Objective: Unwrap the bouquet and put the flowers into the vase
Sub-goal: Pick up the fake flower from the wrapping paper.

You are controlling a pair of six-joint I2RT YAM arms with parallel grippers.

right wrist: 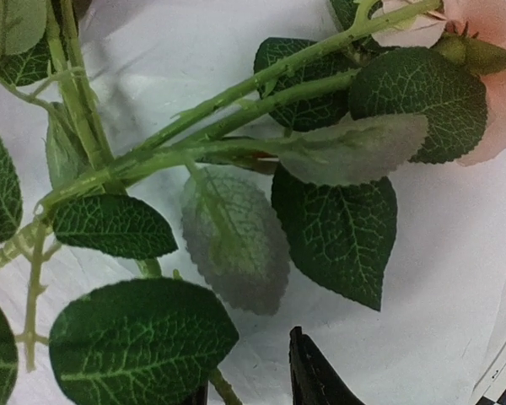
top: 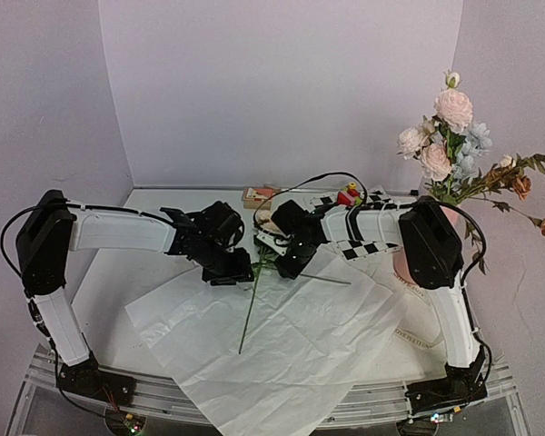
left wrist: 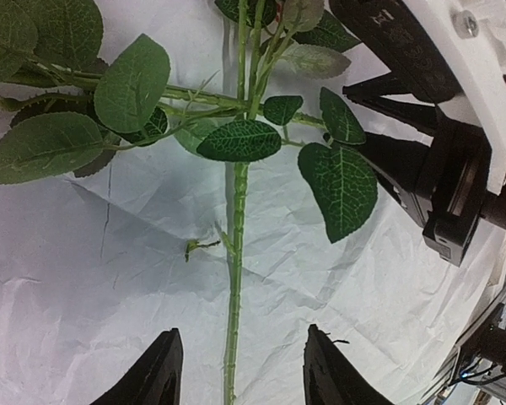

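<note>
We are seeing the left end effector (left wrist: 242,333) hovering with its fingers apart on either side of a long green flower stem (left wrist: 234,278), which is lying on the unfolded white paper (top: 300,354) on the tabletop (top: 109,282). The right end effector (top: 286,262) is reaching among the stem's leaves (right wrist: 333,228), and we are not managing to tell whether it is gripping anything. Other blooms (top: 452,109) are standing in the pink vase (top: 401,263) at far right.

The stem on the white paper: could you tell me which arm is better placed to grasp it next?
Probably the left: the left gripper is open with the bare stem between its fingers, while the right gripper hovers over tangled leaves.
</note>
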